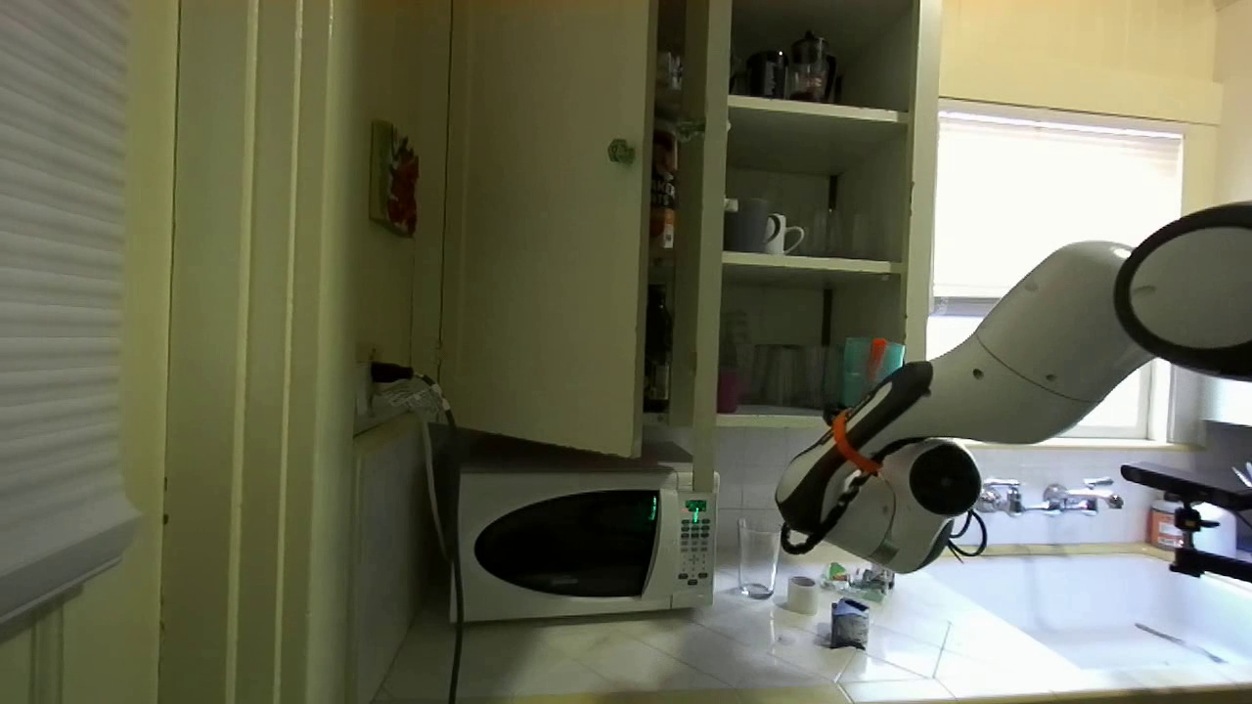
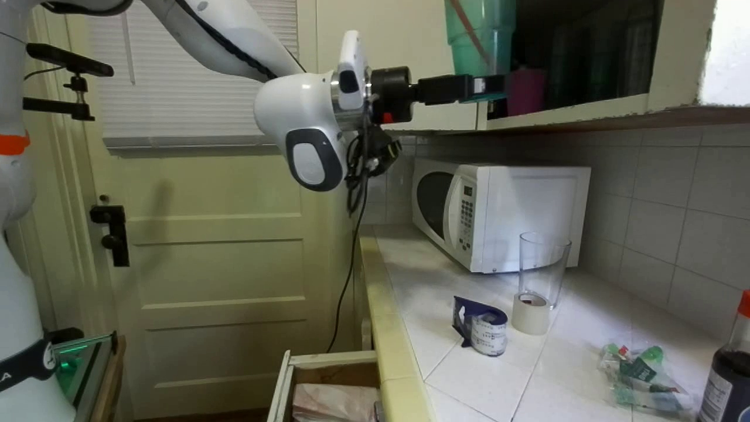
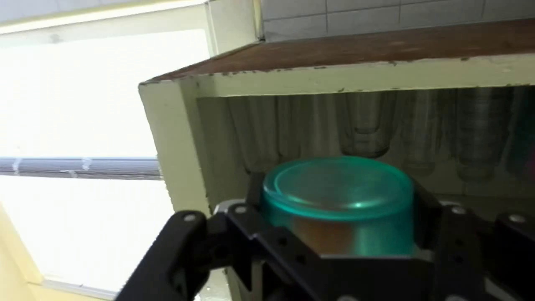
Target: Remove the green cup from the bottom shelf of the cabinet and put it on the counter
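Note:
The green cup (image 2: 481, 35) is translucent teal with an orange strip; it also shows in an exterior view (image 1: 857, 367) and the wrist view (image 3: 338, 188). My gripper (image 2: 487, 88) is shut around the cup's lower part; its fingers (image 3: 340, 205) press both sides in the wrist view, which stands upside down. The cup is upright, at the front opening of the cream cabinet (image 1: 924, 147), by the bottom shelf (image 1: 768, 421), whose edge also shows in the wrist view (image 3: 359, 77). It seems just in front of the opening. The pale counter (image 2: 474, 387) lies below.
Several clear glasses (image 3: 368, 125) and a pink cup (image 2: 525, 91) stand on the bottom shelf. On the counter are a white microwave (image 2: 527, 217), a tall glass (image 2: 542, 264), a tape roll (image 2: 530, 316), a blue packet (image 2: 483, 328), a plastic bag (image 2: 641, 375) and a dark bottle (image 2: 729, 375).

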You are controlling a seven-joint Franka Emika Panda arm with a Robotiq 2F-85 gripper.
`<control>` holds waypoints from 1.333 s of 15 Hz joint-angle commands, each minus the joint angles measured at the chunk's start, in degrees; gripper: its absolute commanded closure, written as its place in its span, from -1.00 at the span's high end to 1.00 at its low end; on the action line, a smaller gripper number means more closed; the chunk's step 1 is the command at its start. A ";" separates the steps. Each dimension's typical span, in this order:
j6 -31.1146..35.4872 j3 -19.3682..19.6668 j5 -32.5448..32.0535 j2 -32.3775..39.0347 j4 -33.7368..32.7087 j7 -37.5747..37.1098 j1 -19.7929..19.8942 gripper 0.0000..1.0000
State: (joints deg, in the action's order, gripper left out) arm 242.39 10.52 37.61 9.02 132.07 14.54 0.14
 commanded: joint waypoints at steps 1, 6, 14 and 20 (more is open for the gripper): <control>-0.03 -0.14 11.27 -7.45 10.37 4.31 -5.53 0.02; -0.58 -4.75 21.81 -6.45 21.25 0.05 -2.76 0.02; -2.05 -4.10 18.18 1.53 26.07 -9.22 0.96 0.52; -1.61 -3.71 13.66 8.34 23.64 -10.12 1.53 0.02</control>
State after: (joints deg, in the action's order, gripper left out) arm 240.29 6.42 55.24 11.95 157.43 5.65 0.74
